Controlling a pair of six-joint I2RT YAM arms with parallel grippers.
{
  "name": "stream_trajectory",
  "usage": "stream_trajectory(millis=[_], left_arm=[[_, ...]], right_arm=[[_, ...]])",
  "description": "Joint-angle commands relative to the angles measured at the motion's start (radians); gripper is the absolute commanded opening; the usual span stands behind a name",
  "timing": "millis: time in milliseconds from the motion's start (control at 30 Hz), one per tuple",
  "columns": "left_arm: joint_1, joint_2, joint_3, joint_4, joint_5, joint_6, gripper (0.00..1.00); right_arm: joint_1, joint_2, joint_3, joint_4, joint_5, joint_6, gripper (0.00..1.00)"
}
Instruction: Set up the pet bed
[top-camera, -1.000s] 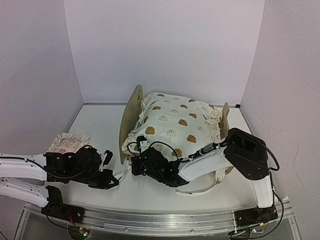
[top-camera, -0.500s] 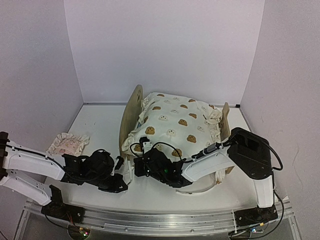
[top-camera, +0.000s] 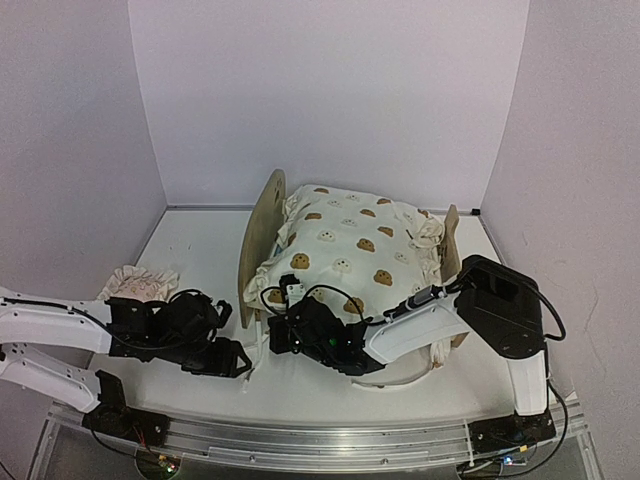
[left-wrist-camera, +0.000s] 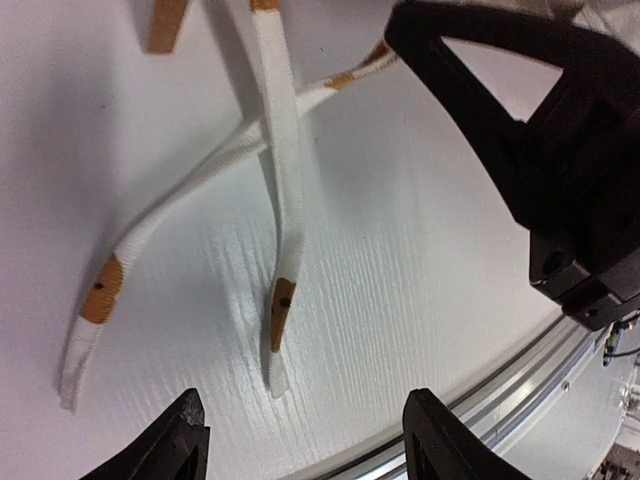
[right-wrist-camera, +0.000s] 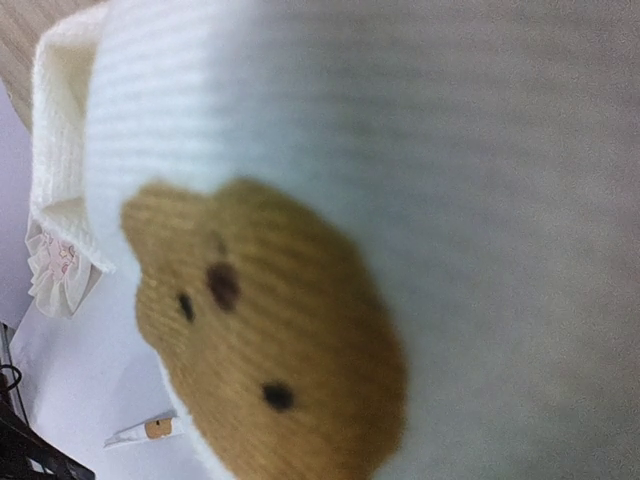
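We are logging the small light plywood pet bed with its rounded headboard (top-camera: 263, 238) as standing mid-table, toward the far side of the white table (top-camera: 195, 255), headboard to the left and low footboard to the right. A cream bear-print quilt (top-camera: 350, 245) is lying bunched over the frame and is hiding whatever is lying inside it. A small pinkish ruffled pillow (top-camera: 135, 283) is lying on the table well to the left of the bed, apart from it. The left gripper (left-wrist-camera: 305, 420) is hovering low over the table near the bed's near-left corner with its jaws spread and nothing between them; in the left wrist view two white fabric ties with tan patches (left-wrist-camera: 285, 200) are lying crossed on the table just beyond the fingertips. The right gripper (top-camera: 280, 335) is reaching leftward along the near side of the bed to the quilt's near-left edge with its jaws closed. The right wrist view is filling with blurred quilt fabric and one brown bear face, so we are not able to tell whether a fold is pinched.
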Motion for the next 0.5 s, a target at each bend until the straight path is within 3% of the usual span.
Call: stream_trajectory(millis=[0,133,467], left_arm=[[-0.003,-0.060,0.069,-0.258,-0.188,-0.097,0.64],[-0.003,-0.022,0.059,-0.333,-0.230,-0.184,0.59],[-0.003,0.108,0.004,-0.280,-0.265,-0.262,0.50]], right_arm=[[0.007,-0.025,-0.004,0.021,-0.008,0.001,0.00],[0.007,-0.025,-0.005,0.021,-0.017,0.001,0.00],[0.007,-0.026,-0.010,0.021,-0.042,0.002,0.00]])
